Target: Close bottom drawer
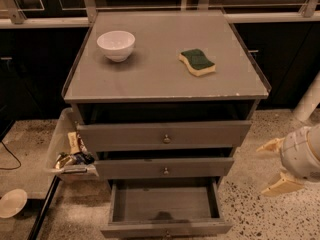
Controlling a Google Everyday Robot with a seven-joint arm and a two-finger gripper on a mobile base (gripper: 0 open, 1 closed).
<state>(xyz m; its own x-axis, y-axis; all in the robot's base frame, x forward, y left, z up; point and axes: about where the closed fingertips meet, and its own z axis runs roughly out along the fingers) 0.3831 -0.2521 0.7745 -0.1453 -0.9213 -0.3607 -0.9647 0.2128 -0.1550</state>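
The bottom drawer (165, 228) of the grey cabinet is pulled well out, and its shallow box is empty inside. Its small round knob sits at the frame's lower edge. The middle drawer (165, 167) and the top drawer (165, 134) are almost shut, each with a round metal knob. My gripper (273, 166) is low at the right of the cabinet, level with the bottom drawer and apart from it. Its two cream fingers (270, 146) point left, spread open and hold nothing.
A white bowl (116, 45) and a green-and-yellow sponge (197, 62) lie on the cabinet top (150, 79). A clear bin of snack packets (70, 156) stands against the cabinet's left side. A white plate (12, 202) and a cable lie on the floor at left. A white post (309, 101) stands at right.
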